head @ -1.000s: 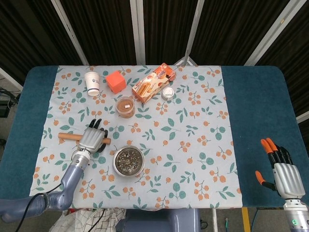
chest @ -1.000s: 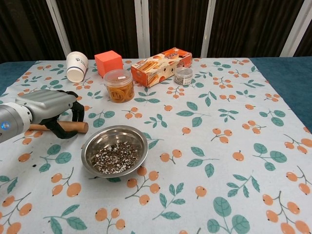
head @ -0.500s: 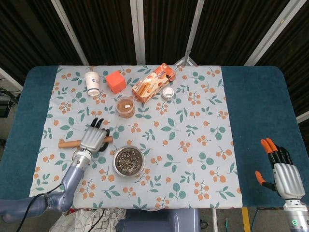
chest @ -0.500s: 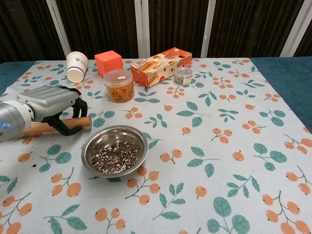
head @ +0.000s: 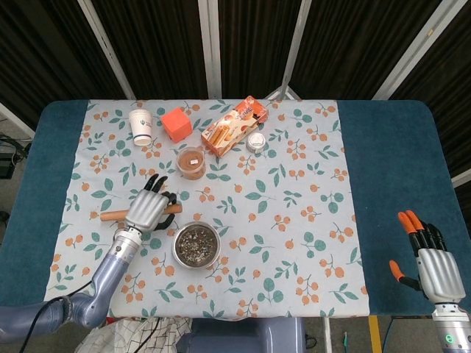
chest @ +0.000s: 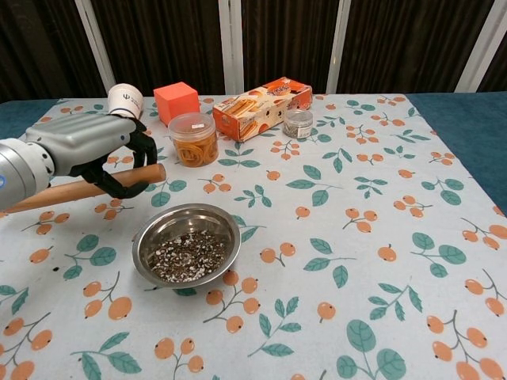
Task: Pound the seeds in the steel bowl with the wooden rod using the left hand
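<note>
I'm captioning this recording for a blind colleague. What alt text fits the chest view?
The robot's left hand holds a wooden rod lifted off the floral tablecloth, just left of a steel bowl of seeds. Behind stand a paper cup, an orange cube, a plastic jar, a snack box and a small tin.

On the floral cloth: one steel bowl [chest: 186,244] of seeds, one wooden rod [chest: 83,189], one paper cup [chest: 125,105], one orange cube [chest: 176,101], one snack box [chest: 262,107], one amber jar [chest: 194,138], one small lidded tin [chest: 298,123], and one robot hand, the left hand [chest: 85,146]
</note>
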Motion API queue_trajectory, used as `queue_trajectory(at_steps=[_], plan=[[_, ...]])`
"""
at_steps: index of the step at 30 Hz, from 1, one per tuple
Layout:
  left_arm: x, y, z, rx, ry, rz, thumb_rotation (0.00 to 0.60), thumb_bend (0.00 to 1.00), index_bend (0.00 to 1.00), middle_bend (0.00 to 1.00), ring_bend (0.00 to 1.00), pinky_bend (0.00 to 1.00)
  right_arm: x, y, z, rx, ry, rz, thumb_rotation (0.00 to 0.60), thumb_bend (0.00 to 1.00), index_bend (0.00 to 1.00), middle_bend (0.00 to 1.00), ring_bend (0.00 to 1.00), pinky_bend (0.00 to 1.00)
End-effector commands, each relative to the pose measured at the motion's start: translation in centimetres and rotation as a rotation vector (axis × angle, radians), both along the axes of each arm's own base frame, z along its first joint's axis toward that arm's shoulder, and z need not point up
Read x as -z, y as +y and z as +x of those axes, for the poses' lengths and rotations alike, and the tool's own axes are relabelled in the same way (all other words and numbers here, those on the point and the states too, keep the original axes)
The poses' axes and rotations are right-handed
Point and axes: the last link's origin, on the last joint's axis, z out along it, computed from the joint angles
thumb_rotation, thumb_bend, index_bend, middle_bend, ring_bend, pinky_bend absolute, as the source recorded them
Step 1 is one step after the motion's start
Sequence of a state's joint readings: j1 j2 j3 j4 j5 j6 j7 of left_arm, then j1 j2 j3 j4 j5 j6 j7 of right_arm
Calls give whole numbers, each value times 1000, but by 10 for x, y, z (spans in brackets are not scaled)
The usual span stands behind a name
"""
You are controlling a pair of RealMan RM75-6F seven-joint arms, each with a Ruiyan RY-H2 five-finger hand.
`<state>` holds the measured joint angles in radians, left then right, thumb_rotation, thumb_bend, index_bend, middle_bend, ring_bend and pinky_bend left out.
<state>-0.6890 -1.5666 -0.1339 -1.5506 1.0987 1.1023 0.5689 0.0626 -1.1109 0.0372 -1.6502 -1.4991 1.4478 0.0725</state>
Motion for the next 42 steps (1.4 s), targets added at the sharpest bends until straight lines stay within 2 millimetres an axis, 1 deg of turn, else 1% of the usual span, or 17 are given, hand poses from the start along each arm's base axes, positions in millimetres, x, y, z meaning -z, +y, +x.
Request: queue_trajectory(at_steps=[1,5,7,11,16,20,24,31,35,39,42], plan=[[-15,-7,16,33,-88,19,600,765,561,549,79,0,0,0,0,0,1,-1,600,367,0,0,0,0],[-32,-19,33,74,-184,26,600,765,561,548,83,0,-1,0,-1,3,0,-3,600,367,0,0,0,0],[-50,-26,51,127,-286,57,600,765,561,548,90,0,-1,0,-1,3,0,-8,600,367,0,0,0,0],[-59,-33,62,153,-381,56,600,765,561,548,93,0,-1,0,0,4,-6,-9,600,367,0,0,0,0],[-64,-44,76,187,-534,37,600,765,561,548,93,0,-2,1,-1,5,-6,-13,600,367,0,0,0,0],[-62,-52,84,231,-671,3,600,765,561,561,102,6,-2,1,-1,5,-5,-16,600,367,0,0,0,0],[-57,-59,88,221,-881,-60,600,780,561,578,113,13,-2,1,-1,8,-5,-17,600,367,0,0,0,0],[-42,-64,86,214,-1067,-132,600,785,562,583,113,13,-2,1,-2,12,-4,-13,600,366,0,0,0,0],[-35,-65,84,193,-1137,-182,600,787,563,586,113,13,-1,0,-2,16,-4,-10,600,367,0,0,0,0],[-29,-65,80,202,-1155,-198,600,791,564,587,113,13,-1,0,-3,21,-8,-8,600,367,0,0,0,0],[-23,-65,77,175,-1176,-233,600,791,564,586,113,13,-1,0,-3,25,-5,-4,600,367,0,0,0,0]])
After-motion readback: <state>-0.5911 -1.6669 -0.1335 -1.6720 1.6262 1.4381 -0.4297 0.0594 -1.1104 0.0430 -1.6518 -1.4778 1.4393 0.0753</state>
